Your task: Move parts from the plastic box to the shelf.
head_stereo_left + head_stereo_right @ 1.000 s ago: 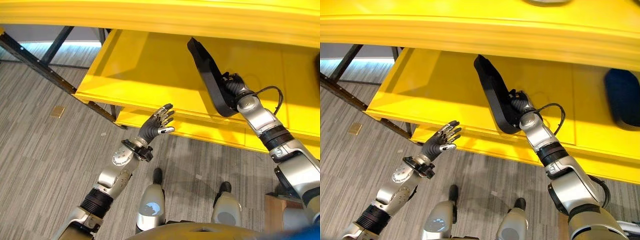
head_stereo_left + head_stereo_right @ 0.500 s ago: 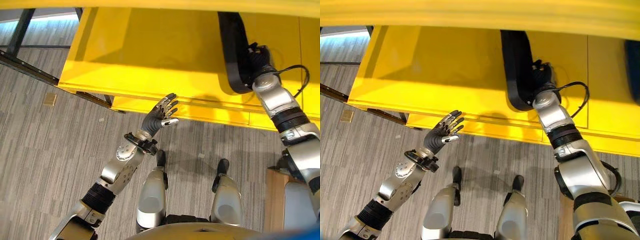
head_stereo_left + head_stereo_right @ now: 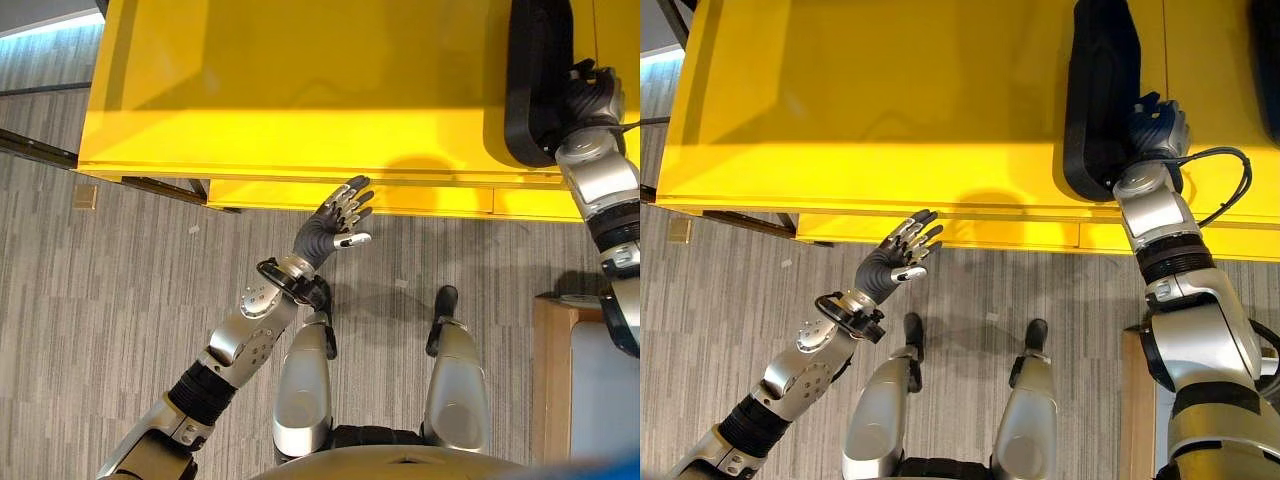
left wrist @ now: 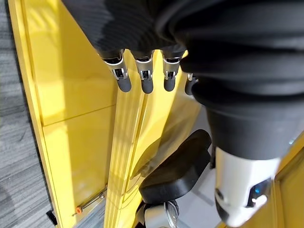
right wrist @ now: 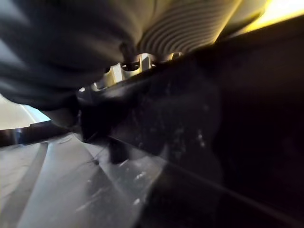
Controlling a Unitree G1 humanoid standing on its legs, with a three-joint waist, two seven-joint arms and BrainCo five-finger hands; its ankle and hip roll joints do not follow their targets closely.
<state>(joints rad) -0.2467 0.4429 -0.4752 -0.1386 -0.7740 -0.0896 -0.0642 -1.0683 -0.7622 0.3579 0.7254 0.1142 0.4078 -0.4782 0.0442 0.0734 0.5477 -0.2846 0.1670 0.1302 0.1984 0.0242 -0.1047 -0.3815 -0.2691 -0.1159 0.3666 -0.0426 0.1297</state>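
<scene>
A long black plastic part (image 3: pixel 535 80) is held above the yellow shelf (image 3: pixel 300 90) with its near end close to the shelf's front edge. My right hand (image 3: pixel 1155 125) is at the part's right side, fingers curled round its edge; up close the right wrist view shows those fingers (image 5: pixel 128 71) against the black part (image 5: pixel 213 118). My left hand (image 3: pixel 335 222) is held up in front of the shelf's front edge, open, fingers (image 4: pixel 142 78) straight and holding nothing. The left wrist view looks along the shelf to the black part (image 4: pixel 175 171).
A lower yellow shelf level (image 3: pixel 420 198) sticks out just under the front edge. A dark metal frame bar (image 3: pixel 40 150) runs at the left. A wooden box edge (image 3: pixel 550 370) stands at lower right. A dark thing (image 3: pixel 1270 30) sits at the shelf's far right.
The camera has tipped down and moved, so the shelf now fills the top. My right hand keeps hold of the black part above the shelf. The left hand stays open.
</scene>
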